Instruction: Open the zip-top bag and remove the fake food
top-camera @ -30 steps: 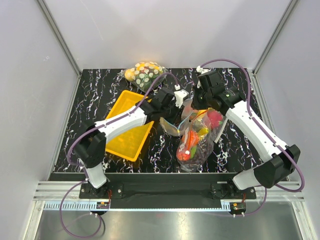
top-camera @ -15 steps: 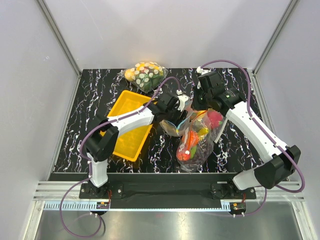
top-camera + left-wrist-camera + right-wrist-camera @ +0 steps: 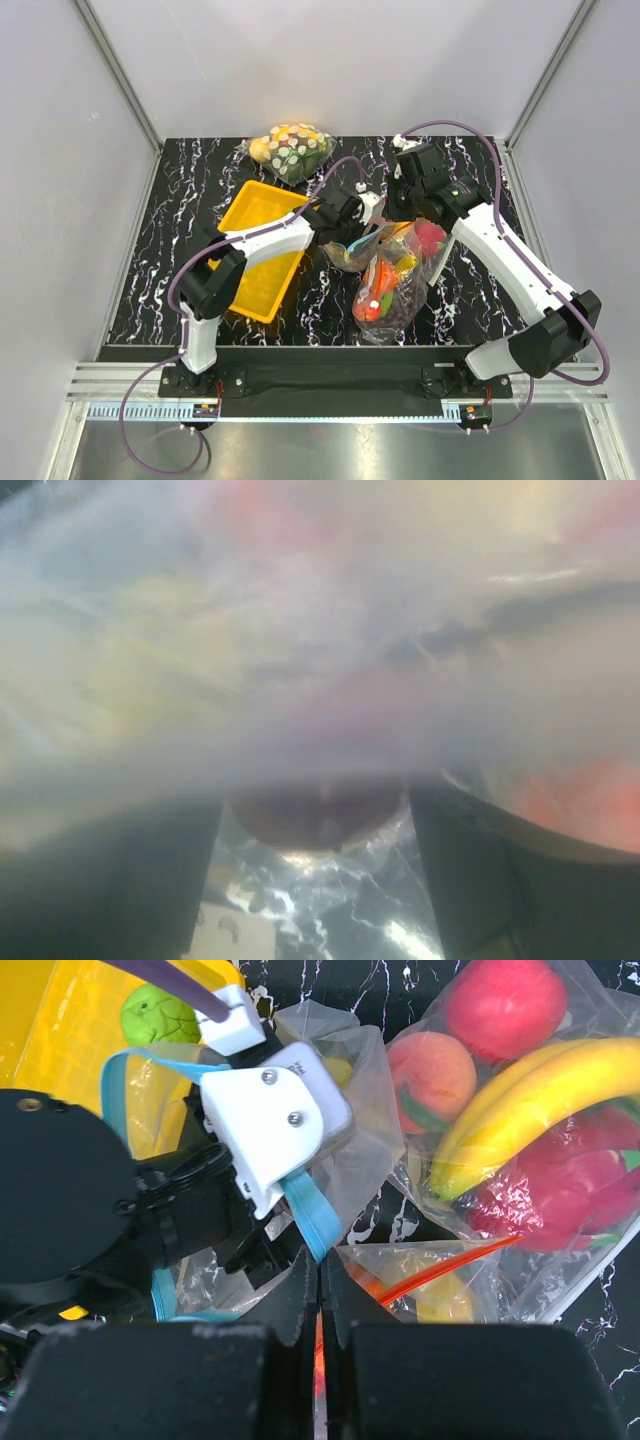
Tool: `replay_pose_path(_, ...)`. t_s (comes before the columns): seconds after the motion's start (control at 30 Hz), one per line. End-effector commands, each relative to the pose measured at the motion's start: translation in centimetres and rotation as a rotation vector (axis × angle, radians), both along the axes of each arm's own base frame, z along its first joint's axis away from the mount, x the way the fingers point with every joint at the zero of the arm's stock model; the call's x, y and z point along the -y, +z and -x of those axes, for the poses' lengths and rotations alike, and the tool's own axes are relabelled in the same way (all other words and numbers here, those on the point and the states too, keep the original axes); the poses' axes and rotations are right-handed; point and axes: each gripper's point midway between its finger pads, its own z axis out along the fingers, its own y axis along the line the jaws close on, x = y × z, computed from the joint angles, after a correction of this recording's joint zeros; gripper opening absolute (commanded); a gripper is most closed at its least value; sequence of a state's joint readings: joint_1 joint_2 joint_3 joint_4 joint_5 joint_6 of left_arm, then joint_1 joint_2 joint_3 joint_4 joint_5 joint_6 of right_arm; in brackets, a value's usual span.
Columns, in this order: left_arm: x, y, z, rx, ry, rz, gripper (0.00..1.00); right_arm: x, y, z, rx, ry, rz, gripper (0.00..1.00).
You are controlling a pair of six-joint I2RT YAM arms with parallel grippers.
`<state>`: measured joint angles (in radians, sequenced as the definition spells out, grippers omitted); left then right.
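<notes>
black marbled tabletop [image 3: 190, 200] in a white-walled booth, two arms meeting over its middle; left gripper [image 3: 315, 805], jaws spread wide, is pressed into the film of the zip-top bag [image 3: 352, 250], a dark red fruit [image 3: 310, 828] sitting in the gap between the jaws but not yet squeezed; plastic fogs the left wrist view, so whether the jaws are inside the mouth or only against the film cannot be told; a second ago this gripper hung behind and above the bag; since then the arm has dipped, and the bag has bunched up toward the larger bag [image 3: 520, 1110] of fruit just beside it; right gripper [image 3: 318, 1280] is clamped tight, the blue zip strip [image 3: 305, 1222] running down to its tips, apparently pinning one lip of the bag, and has hardly moved; a green ball [image 3: 160, 1015] shows against the yellow tray [image 3: 250, 215], seemingly already out; by the look of it the mouth is open and removal is under way, the red fruit next; closing and lifting may drag the limp bag along unless the right hold stays firm
</notes>
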<state>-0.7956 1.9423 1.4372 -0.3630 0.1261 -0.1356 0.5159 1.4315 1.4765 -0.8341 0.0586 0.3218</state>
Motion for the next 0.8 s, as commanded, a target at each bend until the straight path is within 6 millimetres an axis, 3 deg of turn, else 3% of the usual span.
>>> replay_pose_path(0.0,0.0,-1.3,-0.7,0.013,0.012,-0.033,0.79,-0.1,1.9,-0.4,0.06,-0.003,-0.045,0.0)
replay_pose_path(0.2,0.0,-3.0,-0.2,-0.019,0.001,-0.049,0.81,-0.1,1.9,-0.3,0.058,-0.001,-0.043,0.0)
replay_pose_path(0.3,0.2,-2.6,-0.2,-0.012,-0.004,-0.034,0.56,0.1,1.8,-0.4,0.057,-0.004,-0.038,0.0)
replay_pose_path(0.37,0.3,-1.7,-0.1,-0.007,-0.005,-0.019,0.43,0.1,1.7,-0.4,0.054,-0.005,-0.036,0.0)
replay_pose_path(0.47,0.5,1.1,0.1,0.017,-0.006,0.037,0.36,0.2,1.6,-0.4,0.055,-0.008,-0.029,0.0)
replay_pose_path(0.53,0.7,3.0,0.3,0.034,-0.008,0.073,0.35,0.3,1.6,-0.4,0.054,-0.009,-0.024,0.0)
replay_pose_path(0.77,0.4,6.7,1.2,0.04,-0.01,0.125,0.34,0.2,1.4,-0.4,0.046,-0.006,-0.021,0.0)
